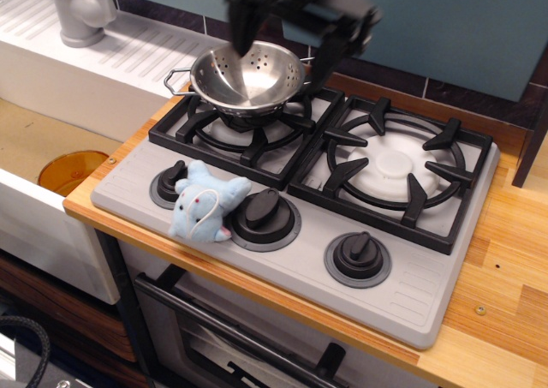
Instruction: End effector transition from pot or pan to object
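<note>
My claw (282, 41) hangs blurred above the steel colander (246, 78), its two dark fingers (240, 24) spread wide apart with nothing between them; one points down over the bowl's left side, the other over its right rim, and neither touches the metal as far as I can tell. The colander sits upright on the rear left burner grate (248, 135), its wire loop handle (177, 81) sticking out to the left. The light blue plush toy (205, 201) lies at the front of the grey stove panel (282, 264), well apart from my claw; it rests between two black knobs, covering part of the left knob (169, 182) and touching the middle knob (264, 212). The right burner (394, 167) stands bare.
</note>
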Motion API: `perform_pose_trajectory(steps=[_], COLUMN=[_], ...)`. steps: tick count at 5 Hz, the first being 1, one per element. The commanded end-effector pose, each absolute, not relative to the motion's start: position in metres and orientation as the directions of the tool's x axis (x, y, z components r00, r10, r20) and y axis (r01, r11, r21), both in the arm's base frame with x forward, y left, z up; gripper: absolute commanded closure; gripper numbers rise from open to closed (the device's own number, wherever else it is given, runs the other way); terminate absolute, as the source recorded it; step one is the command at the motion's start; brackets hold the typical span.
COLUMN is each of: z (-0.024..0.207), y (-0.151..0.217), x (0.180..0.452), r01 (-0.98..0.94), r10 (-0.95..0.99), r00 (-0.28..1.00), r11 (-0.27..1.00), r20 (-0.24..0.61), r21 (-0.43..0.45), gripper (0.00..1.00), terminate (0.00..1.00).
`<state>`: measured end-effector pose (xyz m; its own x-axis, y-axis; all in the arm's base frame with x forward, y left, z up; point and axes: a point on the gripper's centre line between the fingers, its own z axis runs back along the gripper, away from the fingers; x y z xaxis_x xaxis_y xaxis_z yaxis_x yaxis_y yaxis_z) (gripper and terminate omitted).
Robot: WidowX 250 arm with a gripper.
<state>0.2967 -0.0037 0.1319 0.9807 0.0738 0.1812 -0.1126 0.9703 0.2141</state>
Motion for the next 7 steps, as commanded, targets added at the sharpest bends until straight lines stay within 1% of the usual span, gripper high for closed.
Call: perform_pose_trajectory(steps=[1,3,5,6,7], z=[0.121,0.107,0.093,0.081,0.074], y=[0.001,0.005,0.003,0.006,0.004], x=[0.282,0.268,0.254,0.251,0.253], r01=[-0.114,-0.116,-0.132,-0.13,-0.132], r10=[0.068,0.075,0.084,0.08,0.081], r00=[0.964,0.962,0.953,0.948,0.943], r11=[0.979,0.983,0.98,0.981,0.981], r20=[0.255,0.264,0.292,0.309,0.323], r21=[0.168,0.145,0.15,0.145,0.139], gripper=[0.0,0.0,0.0,0.0,0.0], terminate=[0.0,0.0,0.0,0.0,0.0])
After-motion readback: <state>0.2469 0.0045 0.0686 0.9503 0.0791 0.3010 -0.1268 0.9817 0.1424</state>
